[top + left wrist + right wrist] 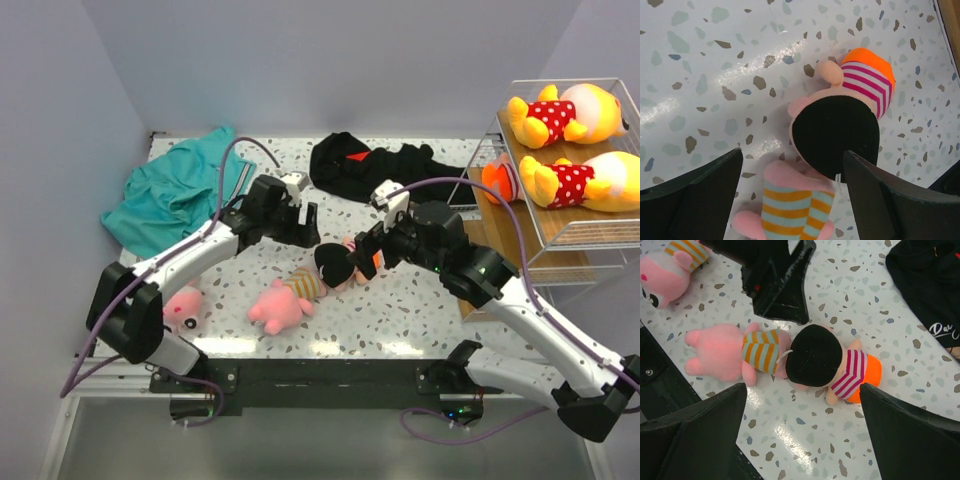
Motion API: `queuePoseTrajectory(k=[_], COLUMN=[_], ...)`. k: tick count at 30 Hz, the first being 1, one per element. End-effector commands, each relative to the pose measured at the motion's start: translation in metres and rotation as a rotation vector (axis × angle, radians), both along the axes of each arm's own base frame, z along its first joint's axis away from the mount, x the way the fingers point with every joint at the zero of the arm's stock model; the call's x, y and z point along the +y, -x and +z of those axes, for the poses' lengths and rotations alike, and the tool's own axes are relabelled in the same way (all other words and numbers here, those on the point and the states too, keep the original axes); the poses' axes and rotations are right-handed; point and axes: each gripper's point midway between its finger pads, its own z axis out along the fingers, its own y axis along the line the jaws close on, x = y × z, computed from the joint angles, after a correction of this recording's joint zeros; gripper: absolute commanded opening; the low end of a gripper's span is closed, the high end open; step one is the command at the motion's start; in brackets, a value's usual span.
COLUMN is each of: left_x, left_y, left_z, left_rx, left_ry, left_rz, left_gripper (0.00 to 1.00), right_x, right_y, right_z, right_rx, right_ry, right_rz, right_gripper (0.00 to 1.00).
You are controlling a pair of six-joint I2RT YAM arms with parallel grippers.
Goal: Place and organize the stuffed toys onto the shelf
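Stuffed toys (335, 265): six that we can count, with an orange striped one on the shelf, all small plush.

- Two bears (560, 115), yellow-orange in red dotted tops, lie side by side on the top tier of the shelf (490, 225) at 3 o'clock of the worktop (420, 310).
- Doll (825, 362), black-haired in a pink striped top and orange bottoms, lies flat at mid-worktop.
- Striped pig (730, 352) lies at the doll's 8 o'clock in the top view, touching its hair.
- Second pig (185, 305) lies near 9 o'clock, beside the left arm's base.

Tools: the left tool (790, 162) is spread wide and empty, with the doll's head between its fingers in its wrist view. The right tool (802, 390) is also wide and empty, high above the same doll.

Handling: we judge these toys light, soft and squashable, with cloth that grips well, so they are not fragile. We would take the doll across the striped torso, which is narrower than the round head and clear of the pig. A pinch on the head could drag the pig along.

Other stock: teal shirt (175, 190) at 10 o'clock and black garment (385, 165) at 12 o'clock.
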Motion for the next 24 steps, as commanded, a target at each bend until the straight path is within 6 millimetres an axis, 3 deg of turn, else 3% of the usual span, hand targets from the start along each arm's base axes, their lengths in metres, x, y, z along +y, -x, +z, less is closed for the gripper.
queuePoseTrajectory(k=[1,7,17,20,21,24], left_x=[-0.030,-0.045,-0.061,-0.062,-0.062,-0.058], left_y=[-0.013,-0.013,-0.001,0.000,-0.001,-0.012], left_z=[0.009,-0.012,-0.036,-0.043,-0.043,-0.025], left_rx=[-0.020,0.008,0.089,0.107,0.101,0.049], left_ry=[0.064,0.109,0.140,0.131,0.124,0.103], left_rz=[-0.028,-0.062,-0.108,-0.115,-0.117,-0.089], left_gripper=[0.86,0.86,0.74,0.61,0.44,0.12], right_x=[0.001,0.003,0.007,0.006,0.006,0.007], right_y=[0.007,0.011,0.011,0.010,0.009,0.008], right_z=[0.016,0.017,0.017,0.018,0.019,0.026], right_rx=[-0.023,0.010,0.045,0.039,0.036,0.036], right_ry=[-0.077,-0.109,-0.130,-0.128,-0.127,-0.143], right_rz=[0.005,0.003,-0.009,-0.015,-0.021,-0.025], right_gripper=[0.99,0.99,0.99,0.99,0.99,0.98])
